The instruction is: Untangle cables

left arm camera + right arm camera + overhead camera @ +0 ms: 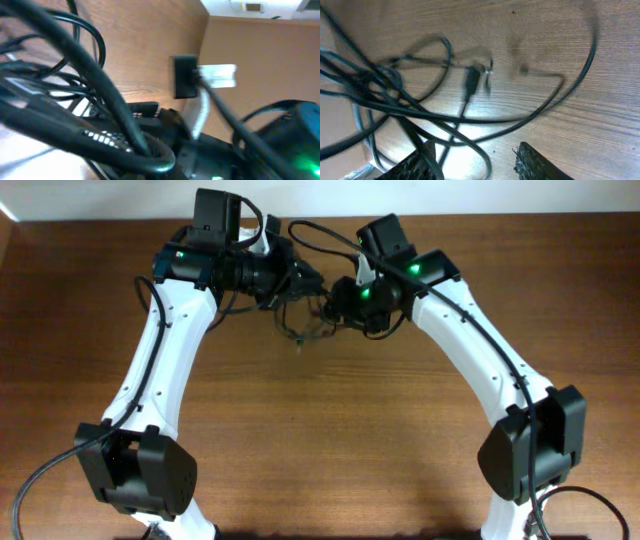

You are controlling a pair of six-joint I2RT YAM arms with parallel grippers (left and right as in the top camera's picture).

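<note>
cables (pixel 300 328): we see a loose black tangle near the desk's (pixel 330 440) far edge
left gripper (pixel 306 280): pressed together, cables crowding it
right gripper (pixel 475 167): spread apart, one strand running between

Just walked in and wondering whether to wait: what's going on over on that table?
Two robot arms are working on a tangle of thin black cables at the far end of the wooden table. The left hand is shut, apparently gripping the tangle. The right hand has its fingers apart, with strands running between them but nothing clamped. The cables are not yet separated: they cross in loose loops, with one plug showing among them.
</note>
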